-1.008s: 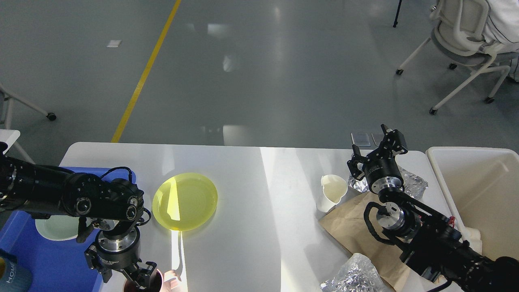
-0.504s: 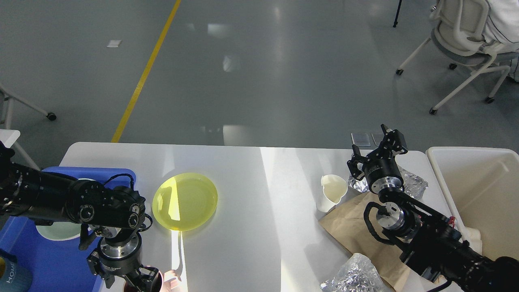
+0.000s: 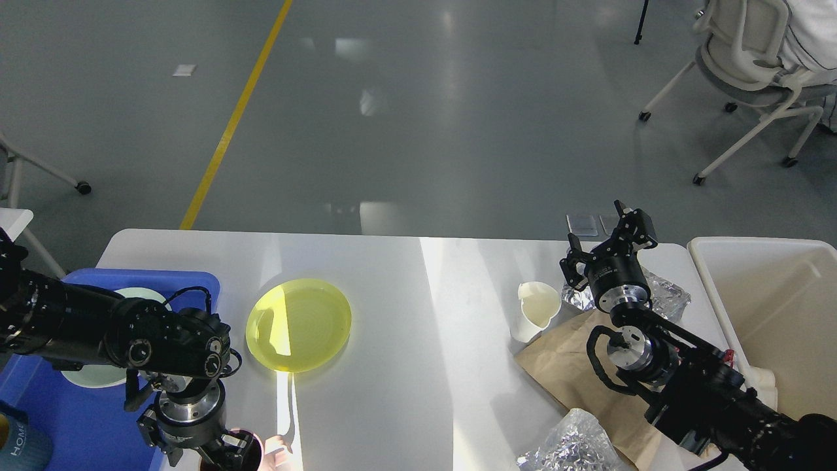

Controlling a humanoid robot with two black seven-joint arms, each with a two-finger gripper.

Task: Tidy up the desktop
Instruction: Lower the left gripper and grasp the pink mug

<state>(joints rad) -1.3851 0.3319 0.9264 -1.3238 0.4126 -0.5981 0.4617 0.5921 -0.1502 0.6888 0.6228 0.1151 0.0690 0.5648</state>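
Two black jointed arms are seen over the desktop [image 3: 405, 314], a wide, smooth white tabletop with rounded corners that fills the lower half of the frame. At lower left, the left gripper [image 3: 225, 454] is pointed down at the frame's bottom edge, its jaws set about the rim of a dark round cup [image 3: 252, 451]; whether the cup is actually clamped cannot be told. Just above it, a translucent yellow round plate [image 3: 299, 325] lies flat on the tabletop. A glossy blue tray [image 3: 85, 418] with rounded corners is seen at far left, with a pale green dish [image 3: 91, 374] inside, partly hidden by the arm. At centre right, the right gripper [image 3: 608, 243] is raised, its jaws spread apart and nothing held between them. Beside it stands a white paper cup [image 3: 536, 309] with a dented rim, next to crumpled silver foil [image 3: 667, 297] and a creased brown paper bag [image 3: 575, 373]. More crinkled foil [image 3: 575, 445] lies at lower right. An off-white plastic tub [image 3: 771, 314] is seen at the right edge.
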